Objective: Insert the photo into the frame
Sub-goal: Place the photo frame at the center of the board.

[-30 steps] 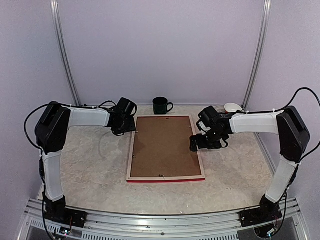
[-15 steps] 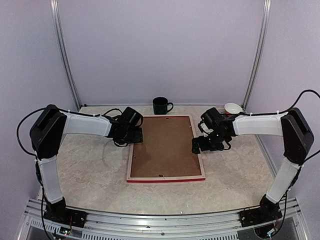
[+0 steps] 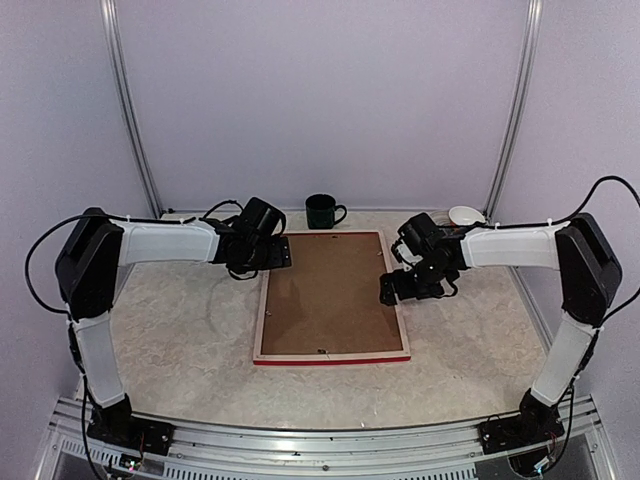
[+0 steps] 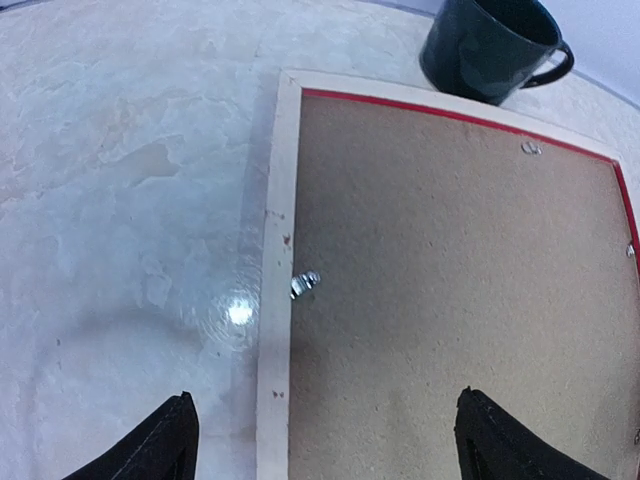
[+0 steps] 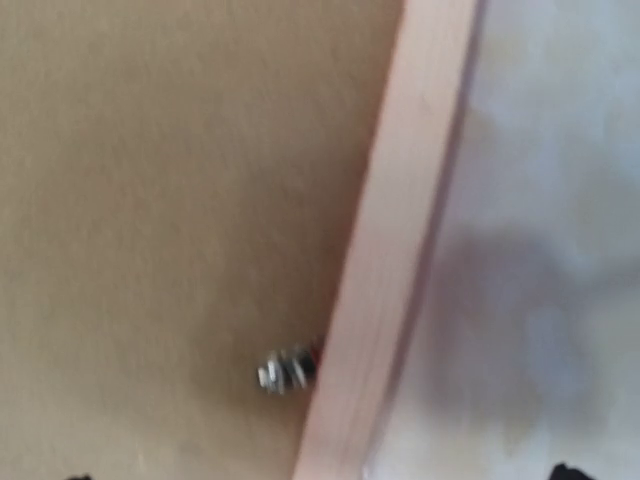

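The left hand (image 3: pixel 277 254) has spread its fingers wide over the last second. In its wrist view the two black fingertips (image 4: pixel 165 445) stand far apart on either side of the frame's left rail, with nothing between them but wood and board. It grips nothing. It has also moved: a second ago it sat off the frame's far-left corner, then dipped down along the left rail, and it now hangs over that rail near the far corner again.

The right hand (image 3: pixel 393 290) has barely shifted. It hovers over the right rail, fully open and empty, with a small metal tab (image 5: pixel 285 370) just below it.

The frame (image 3: pixel 262 318) lies face down in the middle of the tabletop (image 3: pixel 180 330), in the same place as before, pale wood up and its red edge toward the arms. The brown backing board (image 3: pixel 330 295) still fills it. A dark mug (image 3: pixel 321 211) stands just past its far edge.

The photo cannot be seen in any view; whether it lies under the board cannot be told. Judging by the open left hand above the tab (image 4: pixel 305 284) on its rail, the tabs are likely the next concern.
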Controlling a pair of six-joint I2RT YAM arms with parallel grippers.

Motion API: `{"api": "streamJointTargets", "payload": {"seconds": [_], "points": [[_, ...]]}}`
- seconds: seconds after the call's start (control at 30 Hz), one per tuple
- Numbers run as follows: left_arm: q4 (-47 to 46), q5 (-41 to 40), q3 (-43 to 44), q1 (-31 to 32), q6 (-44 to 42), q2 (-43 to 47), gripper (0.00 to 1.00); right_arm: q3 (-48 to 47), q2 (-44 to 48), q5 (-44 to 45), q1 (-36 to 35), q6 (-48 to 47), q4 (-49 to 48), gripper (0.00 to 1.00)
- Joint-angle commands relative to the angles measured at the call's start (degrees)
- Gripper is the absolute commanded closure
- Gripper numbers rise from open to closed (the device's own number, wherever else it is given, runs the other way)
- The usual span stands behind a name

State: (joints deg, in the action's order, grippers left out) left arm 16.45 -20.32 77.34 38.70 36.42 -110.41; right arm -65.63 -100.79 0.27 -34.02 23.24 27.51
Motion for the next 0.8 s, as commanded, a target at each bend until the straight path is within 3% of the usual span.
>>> {"api": "streamJointTargets", "payload": {"seconds": [0.0, 0.17, 0.5, 0.67, 0.77], "points": [[0.31, -1.8, 2.57, -3.56, -0.92, -3.09, 0.13, -6.04, -2.49, 2.73, 0.06, -2.52, 1.02, 0.01], [0.29, -1.27, 2.34, -4.29, -1.7, -5.59, 0.16, -12.88, -6.56, 5.56, 1.06, -4.35, 4.19, 0.01], [-0.87, -0.49, 0.5, -4.02, -1.64, -8.13, 0.26, -17.39, -12.84, 2.6, 3.64, -3.25, 2.05, 0.02], [-0.93, 0.48, -0.37, -3.68, -1.04, -8.25, 0.34, -18.06, -14.77, 1.24, 4.28, -3.04, 1.24, 0.17], [-1.82, 0.96, -2.39, -3.34, -0.53, -7.15, 0.36, -17.09, -14.66, 0.16, 4.53, -2.78, 0.04, 0.34]]}}
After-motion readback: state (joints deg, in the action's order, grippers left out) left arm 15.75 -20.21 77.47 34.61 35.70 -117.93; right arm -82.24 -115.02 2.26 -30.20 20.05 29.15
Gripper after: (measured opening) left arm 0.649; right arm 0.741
